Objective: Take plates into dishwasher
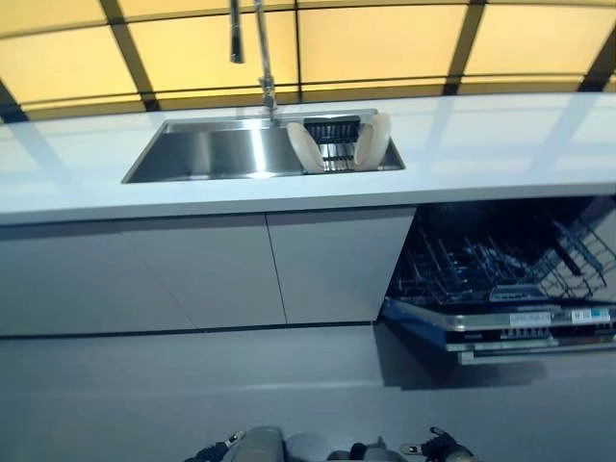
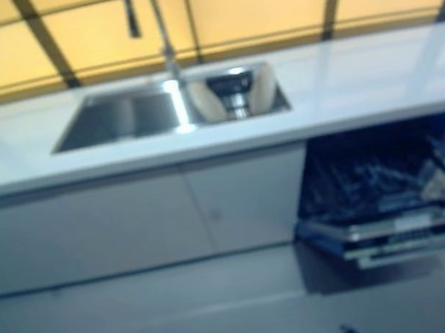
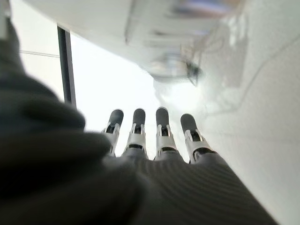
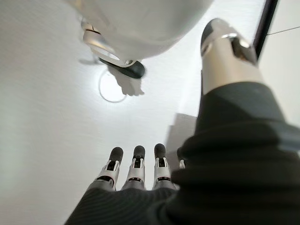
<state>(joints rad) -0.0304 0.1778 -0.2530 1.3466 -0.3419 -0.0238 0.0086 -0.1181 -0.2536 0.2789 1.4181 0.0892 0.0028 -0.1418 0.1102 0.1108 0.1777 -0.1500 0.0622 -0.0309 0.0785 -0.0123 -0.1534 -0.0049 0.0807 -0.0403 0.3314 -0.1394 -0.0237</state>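
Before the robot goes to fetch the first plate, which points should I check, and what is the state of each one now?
1. Plates are reachable: two plates, left plate and right plate, stand on edge in the sink rack. Ok.
2. Dishwasher is open with its rack pulled out: ok.
3. Free slots in the dishwasher rack: cannot tell.
4. Left hand is empty, fingers straight: ok.
5. Right hand is empty, fingers straight: ok.
6. Hands are near the plates: not ok, both hang low, away from the counter.
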